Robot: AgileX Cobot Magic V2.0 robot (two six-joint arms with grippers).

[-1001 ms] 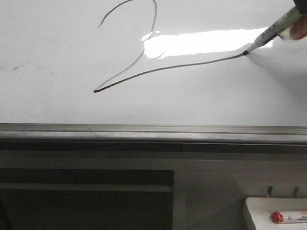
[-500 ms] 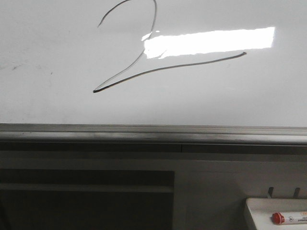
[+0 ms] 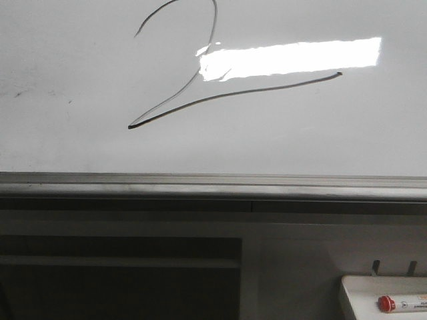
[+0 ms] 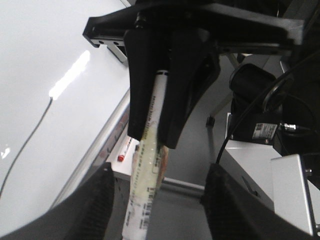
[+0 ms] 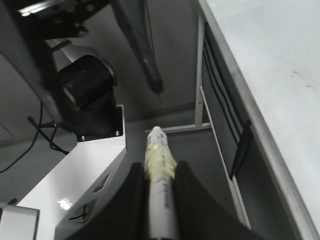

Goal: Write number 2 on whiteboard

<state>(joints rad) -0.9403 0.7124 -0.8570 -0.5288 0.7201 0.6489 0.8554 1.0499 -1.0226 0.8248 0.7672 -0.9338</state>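
The whiteboard (image 3: pixel 300 133) fills the upper front view. The number 2 (image 3: pixel 233 91) is a thin black line on it, with its tail ending at the right under a bright glare; its tail also shows in the left wrist view (image 4: pixel 30 135). No gripper shows in the front view. My right gripper (image 5: pixel 160 167) is shut on a white marker (image 5: pixel 161 200) wrapped in yellowish tape, away from the board. In the left wrist view the right gripper (image 4: pixel 152 137) holds that marker (image 4: pixel 145 190) between the wide-apart fingers of my open left gripper (image 4: pixel 160 200).
A grey metal rail (image 3: pixel 213 183) runs along the board's lower edge. A small white tray (image 3: pixel 360 293) holding a red-capped marker (image 3: pixel 400 305) sits at the lower right. The board's frame and the robot's base (image 5: pixel 90 165) lie beside the arms.
Two seconds ago the marker tip touched the end of the 2's tail at the right. It then lifted off and left the front view. The line stands unchanged.
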